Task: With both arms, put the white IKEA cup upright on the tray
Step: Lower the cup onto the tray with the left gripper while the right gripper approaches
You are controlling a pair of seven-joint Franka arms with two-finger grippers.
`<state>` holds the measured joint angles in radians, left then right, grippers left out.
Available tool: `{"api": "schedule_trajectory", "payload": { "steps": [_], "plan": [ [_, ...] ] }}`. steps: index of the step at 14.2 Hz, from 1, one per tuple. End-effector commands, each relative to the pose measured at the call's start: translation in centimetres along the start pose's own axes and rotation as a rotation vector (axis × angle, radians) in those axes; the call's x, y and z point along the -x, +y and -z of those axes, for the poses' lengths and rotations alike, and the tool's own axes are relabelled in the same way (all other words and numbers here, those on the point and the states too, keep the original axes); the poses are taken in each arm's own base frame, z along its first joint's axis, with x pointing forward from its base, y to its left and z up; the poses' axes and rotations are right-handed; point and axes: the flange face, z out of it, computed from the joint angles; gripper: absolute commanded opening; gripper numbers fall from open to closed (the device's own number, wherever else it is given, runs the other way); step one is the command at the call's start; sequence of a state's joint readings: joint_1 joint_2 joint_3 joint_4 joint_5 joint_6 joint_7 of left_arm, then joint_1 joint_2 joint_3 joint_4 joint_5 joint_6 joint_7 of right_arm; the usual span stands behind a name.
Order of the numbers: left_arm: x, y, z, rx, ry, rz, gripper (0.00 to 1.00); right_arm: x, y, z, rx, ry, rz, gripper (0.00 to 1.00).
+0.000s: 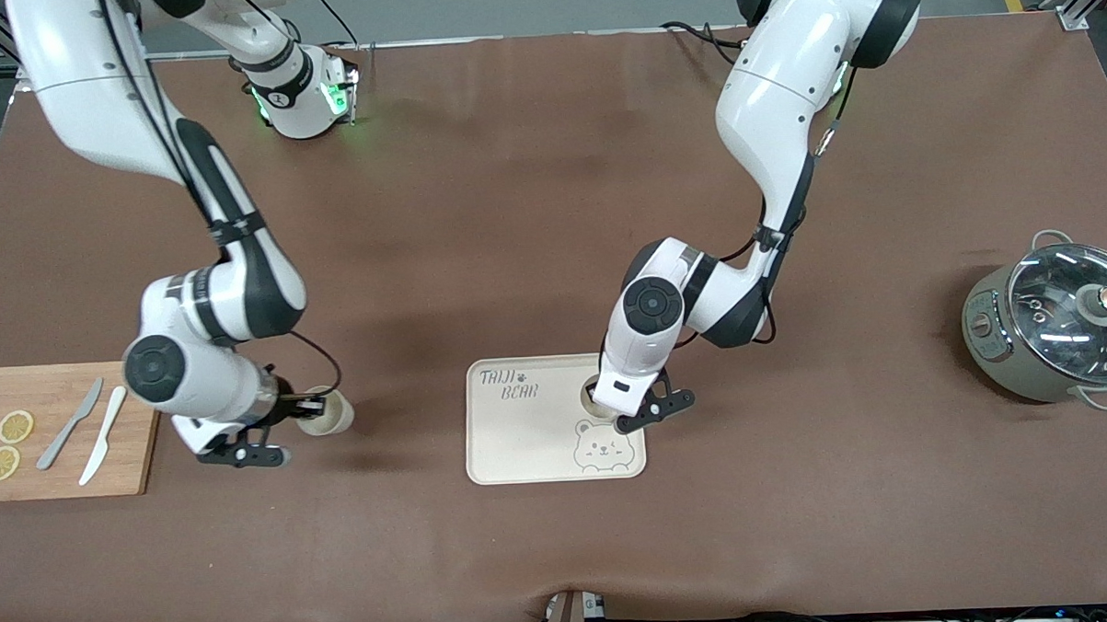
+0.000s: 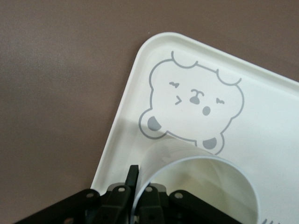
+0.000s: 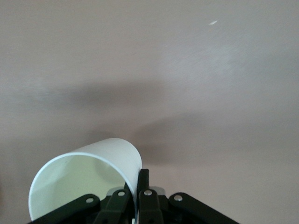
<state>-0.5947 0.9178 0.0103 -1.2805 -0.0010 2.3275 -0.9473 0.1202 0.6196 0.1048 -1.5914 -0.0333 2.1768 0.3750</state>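
Note:
A cream tray (image 1: 512,441) with a grey bear drawing lies near the table's middle. My left gripper (image 1: 603,401) is shut on the rim of a white cup (image 1: 593,394), which stands mouth up over the tray by the bear's head. In the left wrist view the gripper (image 2: 138,175) pinches the cup's wall (image 2: 201,186) above the tray (image 2: 121,116). My right gripper (image 1: 313,410) is shut on the rim of a second white cup (image 1: 332,414), which is held mouth up well above bare table between the board and the tray. The right wrist view shows that gripper (image 3: 138,179) on that cup (image 3: 79,182).
A wooden cutting board (image 1: 62,475) with two lemon slices (image 1: 8,445), a grey knife (image 1: 69,425) and a white knife (image 1: 102,435) lies at the right arm's end. A grey pot with a glass lid (image 1: 1056,326) stands at the left arm's end.

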Motion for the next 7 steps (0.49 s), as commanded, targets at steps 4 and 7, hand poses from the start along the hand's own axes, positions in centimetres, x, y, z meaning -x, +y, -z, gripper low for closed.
{"api": "schedule_trajectory", "payload": {
  "steps": [4, 7],
  "plan": [
    [-0.4, 0.2, -0.4, 0.015, 0.011, 0.076, 1.0, 4.0, -10.8, 1.2, -0.018, 0.026, -0.198, 0.0],
    [-1.1, 0.5, 1.3, 0.036, 0.022, 0.122, 1.0, 5.6, -14.6, 0.2, -0.019, 0.025, -0.266, 0.0]
  ]
}}
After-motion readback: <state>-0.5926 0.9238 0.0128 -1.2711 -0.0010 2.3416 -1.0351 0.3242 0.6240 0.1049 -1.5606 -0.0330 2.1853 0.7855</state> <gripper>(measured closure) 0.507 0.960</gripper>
